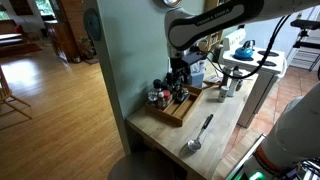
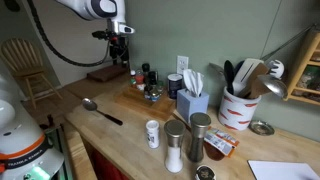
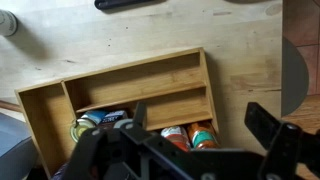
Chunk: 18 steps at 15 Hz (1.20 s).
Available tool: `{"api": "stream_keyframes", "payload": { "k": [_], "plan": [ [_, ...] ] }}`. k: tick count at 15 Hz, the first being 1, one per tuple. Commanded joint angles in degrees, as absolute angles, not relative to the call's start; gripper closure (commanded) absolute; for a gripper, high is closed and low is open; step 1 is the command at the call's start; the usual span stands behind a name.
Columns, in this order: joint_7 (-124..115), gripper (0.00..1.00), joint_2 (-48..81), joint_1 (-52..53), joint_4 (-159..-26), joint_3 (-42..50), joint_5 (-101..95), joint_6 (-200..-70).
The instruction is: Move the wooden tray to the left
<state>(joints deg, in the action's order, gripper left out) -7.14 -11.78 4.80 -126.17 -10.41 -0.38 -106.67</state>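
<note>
Wall-side counter, three cameras. An exterior view stands raised off the end of the counter, looking down its length at middle distance, wall on the picture's left, open floor beyond. An exterior view sits lower and nearer, facing across the counter toward the wall, jars close in the foreground. Both take in the spoon and the arm. The wrist view looks straight down, very close, on the wooden tray, with the gripper along its lower edge.
</note>
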Motion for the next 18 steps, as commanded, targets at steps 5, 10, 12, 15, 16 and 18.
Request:
{"api": "stream_keyframes", "payload": {
  "k": [5, 10, 12, 15, 16, 18],
  "plan": [
    [-7.29, 0.00, -11.72, 5.62, -126.05, -9.66, -0.53, -106.55],
    [-15.36, 0.00, -12.93, 3.72, -129.98, -8.58, -1.50, -113.52],
    [-20.45, 0.00, -14.06, 2.62, -133.11, -7.96, -2.61, -117.56],
    [-27.65, 0.00, -15.79, 0.88, -137.56, -7.60, -4.86, -120.33],
    [-29.72, 0.00, -16.34, 0.39, -138.77, -7.44, -5.01, -120.42],
    [-33.73, 0.00, -17.23, -0.38, -140.68, -7.40, -4.55, -119.97]
  ]
}}
